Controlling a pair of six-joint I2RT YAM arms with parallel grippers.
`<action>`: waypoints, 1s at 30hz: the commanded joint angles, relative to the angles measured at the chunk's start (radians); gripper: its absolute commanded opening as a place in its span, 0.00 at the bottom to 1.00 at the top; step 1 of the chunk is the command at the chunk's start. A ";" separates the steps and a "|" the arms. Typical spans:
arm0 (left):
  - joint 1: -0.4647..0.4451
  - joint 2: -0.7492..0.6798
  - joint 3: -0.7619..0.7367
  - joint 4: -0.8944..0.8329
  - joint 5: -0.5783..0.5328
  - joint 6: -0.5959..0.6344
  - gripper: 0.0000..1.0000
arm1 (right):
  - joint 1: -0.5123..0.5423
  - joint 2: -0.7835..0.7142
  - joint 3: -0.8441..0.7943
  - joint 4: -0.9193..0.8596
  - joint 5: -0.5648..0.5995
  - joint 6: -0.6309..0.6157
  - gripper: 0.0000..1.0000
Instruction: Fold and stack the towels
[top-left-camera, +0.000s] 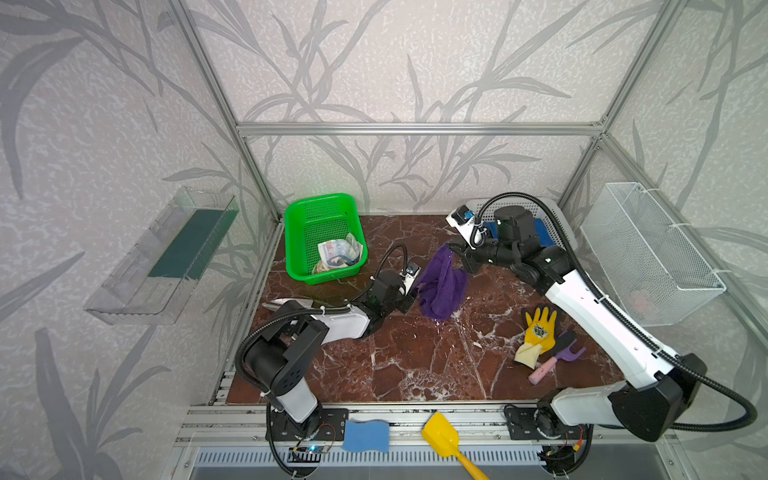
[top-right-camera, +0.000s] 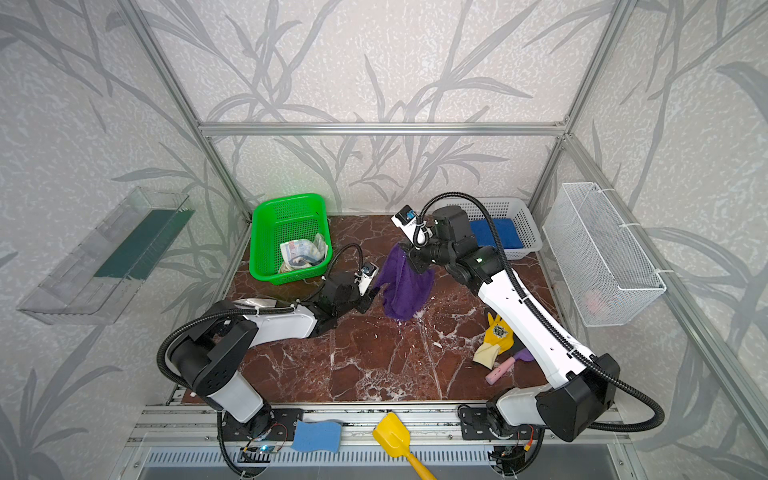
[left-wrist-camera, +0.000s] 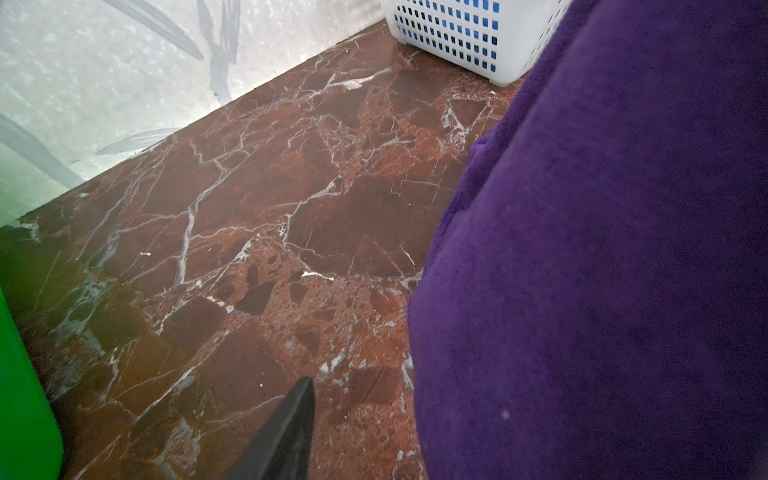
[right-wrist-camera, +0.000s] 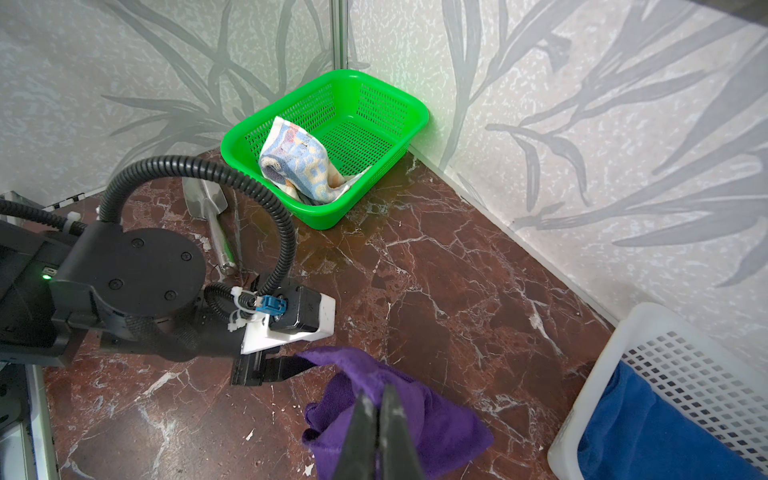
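Right tool is clamped tight on the purple towel, pinching its top corner & holding it up over mid counter. Cloth hangs bunched, lower end touching the counter. Left tool sits at the towel's left edge, tip at a corner. Only one finger shows in left wrist view w/ cloth beside it, so can't tell if apart or gripping. Blue towel lies in the white basket, back right. Printed towel is crumpled in the green basket, back left.
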 joint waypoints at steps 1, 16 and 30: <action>0.008 -0.029 -0.017 0.004 0.003 0.003 0.53 | -0.005 -0.008 0.005 0.020 0.000 0.006 0.00; 0.021 -0.073 0.074 -0.108 -0.118 0.004 0.00 | -0.034 0.013 -0.011 0.046 0.029 0.020 0.00; 0.078 -0.111 0.731 -0.787 -0.289 0.036 0.00 | -0.239 0.151 0.162 0.136 -0.073 0.150 0.00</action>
